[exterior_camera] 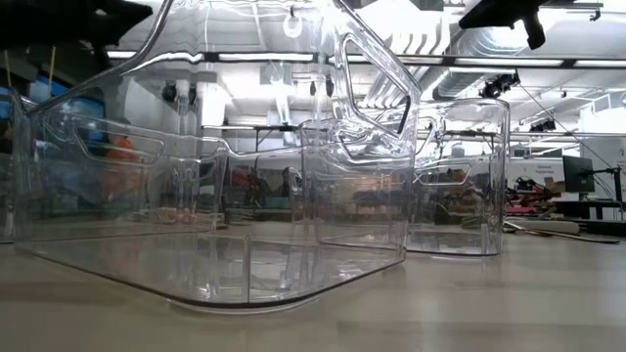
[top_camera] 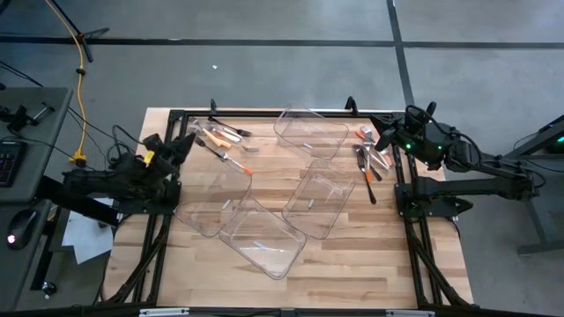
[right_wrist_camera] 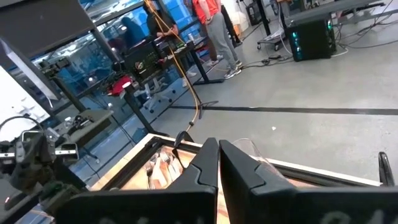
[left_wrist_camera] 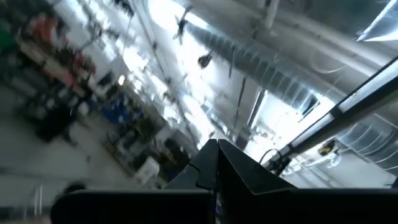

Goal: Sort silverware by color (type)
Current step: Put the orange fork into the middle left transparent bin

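Jaws shut both sides, grippers (left (top_camera: 187,143), right (top_camera: 384,139)) at table (top_camera: 352,264) edges; silverware (top_camera: 222,141) nearby.

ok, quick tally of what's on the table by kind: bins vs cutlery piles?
clear bins: 4
cutlery piles: 2, one near the left arm and one near the right arm; single pieces are too small to count
total: 6

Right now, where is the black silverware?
In the high view, the black silverware lies in both piles, some near the left gripper and some near the right gripper.
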`<state>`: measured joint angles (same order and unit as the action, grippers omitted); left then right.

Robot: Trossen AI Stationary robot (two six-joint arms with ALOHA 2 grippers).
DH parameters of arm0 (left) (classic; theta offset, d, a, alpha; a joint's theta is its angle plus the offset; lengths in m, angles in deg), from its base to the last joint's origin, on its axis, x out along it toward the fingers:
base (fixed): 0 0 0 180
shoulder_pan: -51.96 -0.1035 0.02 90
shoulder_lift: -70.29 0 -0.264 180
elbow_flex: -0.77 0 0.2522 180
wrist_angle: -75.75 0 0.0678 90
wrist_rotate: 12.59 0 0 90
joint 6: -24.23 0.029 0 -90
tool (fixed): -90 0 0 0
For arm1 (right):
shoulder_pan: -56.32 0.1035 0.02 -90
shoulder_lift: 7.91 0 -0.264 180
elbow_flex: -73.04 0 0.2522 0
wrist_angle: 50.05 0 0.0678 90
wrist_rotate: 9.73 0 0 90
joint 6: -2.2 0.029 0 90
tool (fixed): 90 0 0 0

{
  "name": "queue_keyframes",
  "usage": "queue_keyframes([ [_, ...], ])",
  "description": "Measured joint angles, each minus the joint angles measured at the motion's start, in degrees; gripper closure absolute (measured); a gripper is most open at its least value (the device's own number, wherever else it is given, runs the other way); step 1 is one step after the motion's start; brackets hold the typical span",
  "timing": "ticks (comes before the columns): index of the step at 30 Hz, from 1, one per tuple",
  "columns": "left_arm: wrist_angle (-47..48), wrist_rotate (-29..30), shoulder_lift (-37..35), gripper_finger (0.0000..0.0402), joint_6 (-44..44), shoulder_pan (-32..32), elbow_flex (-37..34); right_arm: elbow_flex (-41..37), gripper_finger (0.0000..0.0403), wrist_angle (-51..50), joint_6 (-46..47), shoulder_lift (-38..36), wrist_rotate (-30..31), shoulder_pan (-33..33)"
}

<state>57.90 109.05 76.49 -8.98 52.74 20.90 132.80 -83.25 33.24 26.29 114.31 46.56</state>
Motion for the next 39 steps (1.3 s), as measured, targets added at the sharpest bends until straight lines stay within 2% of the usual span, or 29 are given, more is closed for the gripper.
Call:
queue_keyframes([
  [4, 4.71, -0.04, 8.25, 0.0399, -1.43, 0.00, 7.70, 0.02, 0.0402, 0.53, -0.27, 0.00, 0.36, 0.00],
  [10, 14.06, -0.95, 19.14, 0.0399, 10.62, -0.02, 20.81, 0.02, 0.0402, 0.42, -0.63, -0.02, 0.38, 0.00],
  [16, 26.86, -1.09, 20.79, 0.0399, 12.94, -0.04, 28.28, 0.02, 0.0402, 0.39, -0.39, -0.02, 0.29, 0.00],
  [21, 28.13, -0.93, 20.42, 0.0398, 12.30, -0.04, 28.57, 0.15, 0.0397, -4.87, 10.07, 1.80, -0.81, -1.04],
  [24, 28.06, 0.00, 20.59, 0.0398, 12.17, -0.04, 28.57, 0.15, 0.0372, -13.47, 16.06, 4.81, -4.47, -3.81],
  [29, 28.00, 0.48, 20.59, 0.0398, 10.79, -0.04, 28.57, 0.11, 0.0296, -26.10, 22.32, 11.51, -12.50, -9.96],
  [34, 28.00, 0.50, 20.59, 0.0398, 10.80, -0.04, 28.57, 0.11, 0.0227, -33.48, 20.94, 19.57, -19.23, -16.48],
  [39, 27.96, 0.50, 20.59, 0.0398, 10.80, -0.04, 28.57, 0.09, 0.0202, -35.67, 16.83, 26.73, -20.56, -22.42],
])
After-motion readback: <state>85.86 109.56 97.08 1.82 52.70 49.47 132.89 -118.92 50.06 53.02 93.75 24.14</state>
